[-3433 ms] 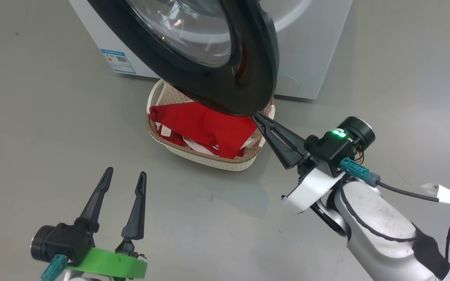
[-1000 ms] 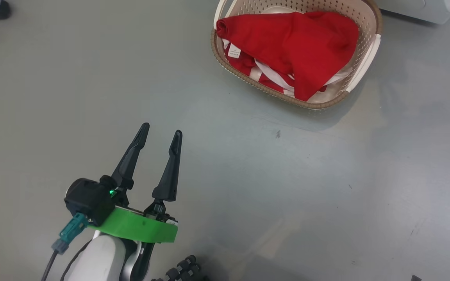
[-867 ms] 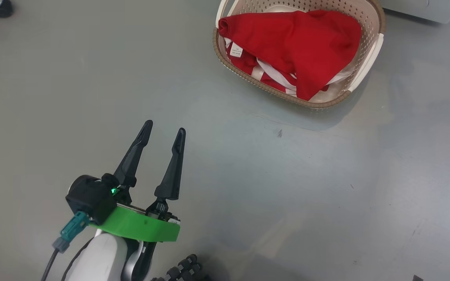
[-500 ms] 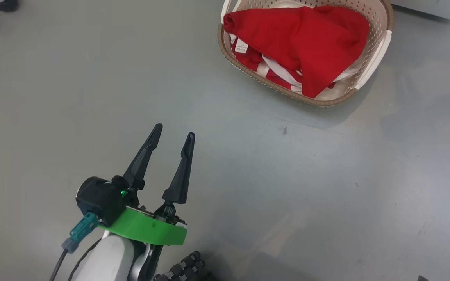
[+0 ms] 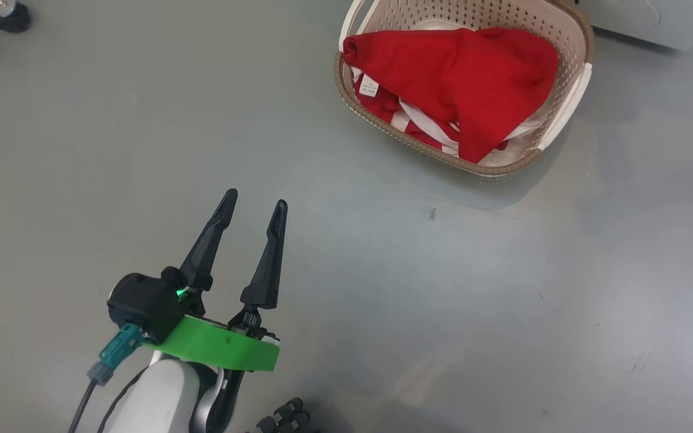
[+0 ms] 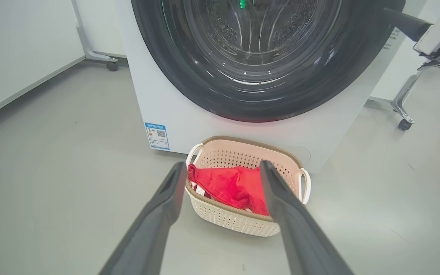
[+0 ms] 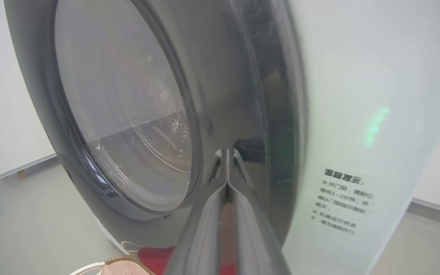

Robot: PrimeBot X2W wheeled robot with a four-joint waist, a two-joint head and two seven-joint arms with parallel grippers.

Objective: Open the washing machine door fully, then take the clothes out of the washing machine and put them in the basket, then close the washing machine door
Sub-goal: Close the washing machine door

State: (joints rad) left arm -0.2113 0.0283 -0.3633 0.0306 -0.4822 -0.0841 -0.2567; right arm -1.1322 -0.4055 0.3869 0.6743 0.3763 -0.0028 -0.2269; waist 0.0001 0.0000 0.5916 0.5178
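Right gripper (image 7: pixel 225 152), fingers pressed together, sits at the rim of the washing machine door (image 7: pixel 128 114); left gripper (image 5: pixel 255 198) hangs spread, well away from it. Best to push steadily on the rim, not the glass, until it latches.

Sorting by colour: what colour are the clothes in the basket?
The clothes are red with white trim; head view.

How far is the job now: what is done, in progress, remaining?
Done: the clothes lie in the basket. In progress: the shut right end effector points at the edge of the washing machine door, which looks flush with the washing machine. Remaining: perhaps latching, which I cannot confirm.
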